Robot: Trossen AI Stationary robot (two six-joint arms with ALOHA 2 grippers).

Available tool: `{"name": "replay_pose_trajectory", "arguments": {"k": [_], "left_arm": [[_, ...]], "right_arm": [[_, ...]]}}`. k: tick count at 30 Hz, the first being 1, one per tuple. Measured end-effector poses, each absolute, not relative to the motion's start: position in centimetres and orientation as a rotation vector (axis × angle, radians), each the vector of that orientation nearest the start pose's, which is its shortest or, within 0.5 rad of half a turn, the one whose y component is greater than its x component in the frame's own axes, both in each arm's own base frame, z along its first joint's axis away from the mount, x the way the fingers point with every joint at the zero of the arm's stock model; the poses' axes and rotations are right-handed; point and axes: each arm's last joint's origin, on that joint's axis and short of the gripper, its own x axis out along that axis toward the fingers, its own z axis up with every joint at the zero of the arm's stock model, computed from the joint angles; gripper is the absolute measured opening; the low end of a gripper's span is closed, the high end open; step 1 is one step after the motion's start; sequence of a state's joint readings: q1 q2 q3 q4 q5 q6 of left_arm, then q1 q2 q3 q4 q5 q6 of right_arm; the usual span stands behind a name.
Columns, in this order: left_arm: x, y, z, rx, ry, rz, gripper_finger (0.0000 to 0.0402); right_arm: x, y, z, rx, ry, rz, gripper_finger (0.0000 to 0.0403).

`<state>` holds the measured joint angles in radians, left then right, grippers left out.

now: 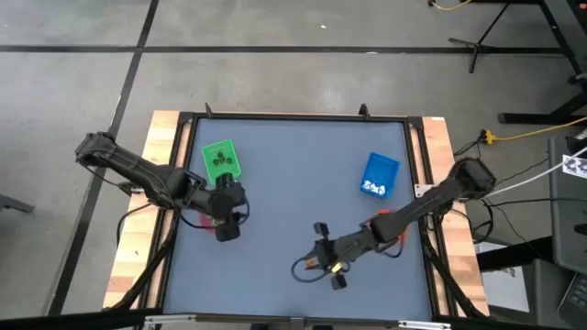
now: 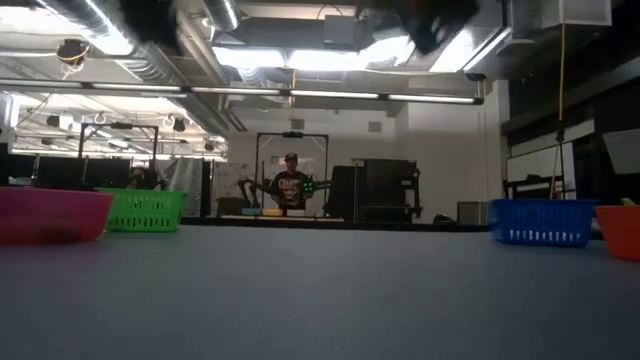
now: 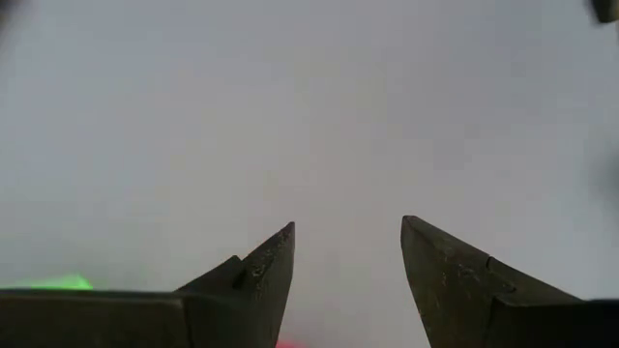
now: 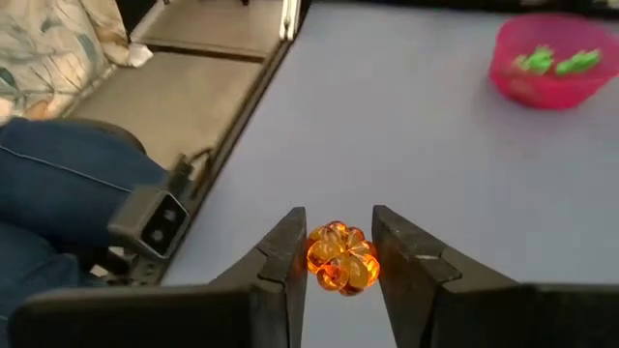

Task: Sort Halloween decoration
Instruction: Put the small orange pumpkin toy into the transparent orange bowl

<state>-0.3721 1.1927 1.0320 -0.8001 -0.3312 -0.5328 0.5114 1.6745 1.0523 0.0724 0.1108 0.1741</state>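
Note:
My right gripper (image 1: 321, 262) hangs over the near middle of the table, pointing toward the table's left, shut on a small glossy orange pumpkin figure (image 4: 341, 257). Open and holding nothing, my left gripper (image 3: 348, 228) is at the left, above the pink bowl (image 1: 195, 220). In the right wrist view the pink bowl (image 4: 546, 60) holds green figures. Dark figures lie in the green tray (image 1: 221, 160). White figures lie in the blue tray (image 1: 379, 174). The orange bowl (image 1: 396, 235) sits mostly hidden under my right arm. My right gripper pinches the orange pumpkin figure between its two fingertips (image 4: 290, 253), one on each side of its ribbed body (image 4: 319, 259). The fingers come at it slanting down from the table's right. The figure does not touch the table.
In the low view the pink bowl (image 2: 50, 215) and green tray (image 2: 145, 210) stand at the left, the blue tray (image 2: 540, 221) and orange bowl (image 2: 620, 231) at the right. A seated person's jeans (image 4: 68, 184) show beyond the near table edge. Another person stands far behind the table.

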Motion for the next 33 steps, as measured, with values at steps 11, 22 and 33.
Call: {"name": "replay_pose_trajectory", "arguments": {"k": [11, 22, 33], "left_arm": [[18.7, -5.5, 38.5, -0.018, 0.565, 0.123, 0.0174], [10.6, -2.5, 34.6, -0.058, 0.316, 0.176, 0.0174], [10.7, -1.8, 25.5, 0.079, 0.063, 0.122, 0.0174]], "right_arm": [[26.5, 14.4, 29.1, -0.006, 0.559, 0.322, 0.0101], [22.5, 11.9, 31.8, -0.015, 0.599, 0.248, 0.0101], [21.0, 11.1, 30.5, -0.066, 0.796, 0.201, 0.0101]]}}
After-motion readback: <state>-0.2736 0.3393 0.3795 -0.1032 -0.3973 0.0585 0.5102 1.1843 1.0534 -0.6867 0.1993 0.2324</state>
